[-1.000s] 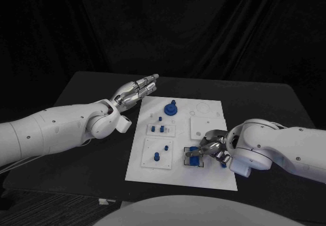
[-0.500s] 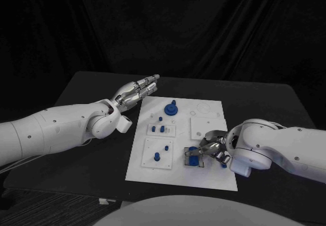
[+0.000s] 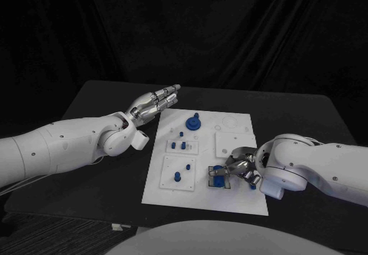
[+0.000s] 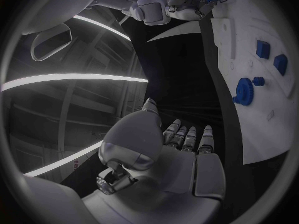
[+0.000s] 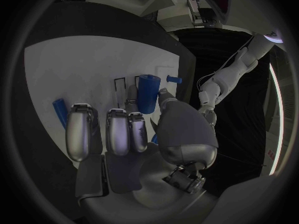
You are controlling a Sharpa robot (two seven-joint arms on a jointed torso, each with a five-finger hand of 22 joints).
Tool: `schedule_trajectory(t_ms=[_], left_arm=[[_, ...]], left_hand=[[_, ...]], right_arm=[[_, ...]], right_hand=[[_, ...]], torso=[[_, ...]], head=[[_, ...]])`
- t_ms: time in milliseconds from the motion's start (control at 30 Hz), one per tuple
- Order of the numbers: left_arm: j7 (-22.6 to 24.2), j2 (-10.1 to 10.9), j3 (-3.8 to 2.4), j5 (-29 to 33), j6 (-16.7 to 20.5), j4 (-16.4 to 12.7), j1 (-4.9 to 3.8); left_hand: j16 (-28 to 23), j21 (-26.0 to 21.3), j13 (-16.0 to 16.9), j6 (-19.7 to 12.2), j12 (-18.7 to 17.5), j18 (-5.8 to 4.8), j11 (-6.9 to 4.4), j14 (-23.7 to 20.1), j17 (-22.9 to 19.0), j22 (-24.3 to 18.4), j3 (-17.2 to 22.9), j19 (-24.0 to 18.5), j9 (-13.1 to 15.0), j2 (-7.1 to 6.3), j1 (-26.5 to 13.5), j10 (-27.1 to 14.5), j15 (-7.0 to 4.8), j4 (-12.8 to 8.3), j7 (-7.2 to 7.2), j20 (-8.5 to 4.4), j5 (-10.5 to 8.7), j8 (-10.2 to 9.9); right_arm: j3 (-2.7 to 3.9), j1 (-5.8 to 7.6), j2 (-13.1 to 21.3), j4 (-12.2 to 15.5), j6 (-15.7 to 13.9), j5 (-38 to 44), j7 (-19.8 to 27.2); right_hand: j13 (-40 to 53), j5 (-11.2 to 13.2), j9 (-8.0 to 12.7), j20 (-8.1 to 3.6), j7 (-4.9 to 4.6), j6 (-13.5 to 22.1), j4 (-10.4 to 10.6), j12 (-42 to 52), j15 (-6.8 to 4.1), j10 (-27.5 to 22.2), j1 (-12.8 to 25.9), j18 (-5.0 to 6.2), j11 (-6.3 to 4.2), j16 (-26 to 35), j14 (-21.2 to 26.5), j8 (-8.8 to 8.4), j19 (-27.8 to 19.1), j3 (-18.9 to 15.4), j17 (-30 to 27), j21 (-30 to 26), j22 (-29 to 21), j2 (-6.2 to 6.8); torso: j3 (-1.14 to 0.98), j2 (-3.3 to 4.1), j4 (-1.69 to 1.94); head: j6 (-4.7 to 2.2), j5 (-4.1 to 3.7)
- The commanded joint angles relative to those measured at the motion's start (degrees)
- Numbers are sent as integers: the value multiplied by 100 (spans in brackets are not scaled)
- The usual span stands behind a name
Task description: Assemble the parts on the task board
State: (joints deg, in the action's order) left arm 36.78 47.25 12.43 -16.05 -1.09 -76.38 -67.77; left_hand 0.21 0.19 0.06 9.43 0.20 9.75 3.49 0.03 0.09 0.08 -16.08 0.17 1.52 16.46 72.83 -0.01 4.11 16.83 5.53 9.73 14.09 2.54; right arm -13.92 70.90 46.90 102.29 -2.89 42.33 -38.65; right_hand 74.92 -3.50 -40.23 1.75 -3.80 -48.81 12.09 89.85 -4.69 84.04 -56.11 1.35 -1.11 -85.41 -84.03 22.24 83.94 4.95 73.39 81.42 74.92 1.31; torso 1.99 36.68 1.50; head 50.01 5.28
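From the head view I cannot confirm contact between the right hand (image 3: 239,166) and the blue part (image 3: 219,177) beneath it; a finger crosses that part's middle. The task board (image 3: 237,196) right edge sits behind the arm.

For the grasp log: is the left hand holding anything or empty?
Empty. The left hand is raised with fingers straight beside the task board, nothing in it.
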Motion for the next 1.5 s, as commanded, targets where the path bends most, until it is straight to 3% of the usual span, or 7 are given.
schedule_trajectory(t_ms=[33, 367, 733, 867, 1067, 1333, 1500], left_arm=[[40, -11, -6, -3, -80, -4, 10], [18, -8, -6, -3, -98, -1, 14], [-13, -4, -6, -3, -127, 2, 19], [-24, 1, -6, -3, -133, 1, 21], [-35, 10, -6, -3, -133, -3, 23], [-24, 48, -6, -3, -122, -31, 24], [-31, 70, -5, -3, -103, -44, 24]], left_hand=[[-21, -12, -6, 5, -20, 20, 31, -3, -9, -2, 35, -9, 6, -5, 73, 1, 26, -13, 16, 48, 22, 39], [-21, -12, -6, 5, -20, 20, 31, -3, -9, -2, 35, -9, 6, -5, 73, 1, 26, -13, 16, 48, 22, 39], [-21, -11, -6, 6, -20, 17, 36, -3, -9, 0, 41, -8, 6, -3, 80, 1, 38, -12, 21, 59, 30, 41], [-21, -10, -6, 3, -20, 16, 39, -3, -9, 0, 42, -7, 5, -2, 81, 1, 42, -12, 23, 63, 30, 41], [-21, -9, -6, 13, -20, 13, 43, -3, -9, 1, 45, -6, 7, -2, 85, 1, 54, -12, 28, 71, 35, 45], [-21, -7, -6, 26, -20, 12, 44, -3, -9, 3, 48, -4, 9, -3, 90, 1, 61, -13, 30, 77, 39, 51], [-21, -6, -6, 31, -20, 11, 44, -3, -9, 3, 48, -3, 10, -4, 92, 1, 63, -13, 30, 79, 40, 53]], right_arm=[[-27, -39, 4, -35, 31, 102, -227], [-27, -39, 12, -38, -24, 108, -189], [-26, -38, 90, 12, -182, 109, -139], [-24, -28, 197, 108, -266, 110, -61], [-20, 69, 443, 388, -293, 110, 156], [-18, 306, 868, 819, -463, 110, 506], [-20, 501, 1184, 897, -244, 131, 359]], right_hand=[[1508, 50, 13, 39, 0, 24, 48, 15, 42, 596, 83, 84, 50, 37, -318, 0, 183, -90, -12, -39, 1216, 10], [1508, 57, 34, 30, 11, 17, 311, 15, 33, 596, 243, 85, 40, 40, -319, 53, 184, -461, -20, -53, 1215, 121], [1508, 65, 34, 25, 17, 13, 443, 15, 29, 596, 307, 86, 36, 37, -322, 95, 183, -674, -13, -63, 1213, 103], [1508, 51, 22, 22, 26, -13, 434, 15, 25, 596, 285, 84, 29, 27, -328, 135, 190, -724, 16, -53, 1217, 29], [1508, -149, -44, 5, 55, -19, 253, 15, 3, 596, -237, 75, 3, 6, -338, 311, 212, -800, 62, -21, 1230, -123], [1508, -287, -140, -17, 89, -12, 148, 15, -21, 596, -527, 61, -27, -22, -351, 523, 243, -883, 132, 40, 1251, -218], [1508, -619, -180, -32, 98, 55, 55, 15, -32, 596, -734, 47, -37, -42, -358, 640, 270, -950, 174, 99, 1269, -283]], torso=[[0, 2, 1], [-1, 1, 1], [0, 2, -2], [-1, 1, -1], [-3, 2, 4], [-4, 2, 0], [8, -5, 1]], head=[[-1, -2], [-1, -3], [-1, 9], [-1, 15], [-1, 20], [-1, 37], [-1, 17]])
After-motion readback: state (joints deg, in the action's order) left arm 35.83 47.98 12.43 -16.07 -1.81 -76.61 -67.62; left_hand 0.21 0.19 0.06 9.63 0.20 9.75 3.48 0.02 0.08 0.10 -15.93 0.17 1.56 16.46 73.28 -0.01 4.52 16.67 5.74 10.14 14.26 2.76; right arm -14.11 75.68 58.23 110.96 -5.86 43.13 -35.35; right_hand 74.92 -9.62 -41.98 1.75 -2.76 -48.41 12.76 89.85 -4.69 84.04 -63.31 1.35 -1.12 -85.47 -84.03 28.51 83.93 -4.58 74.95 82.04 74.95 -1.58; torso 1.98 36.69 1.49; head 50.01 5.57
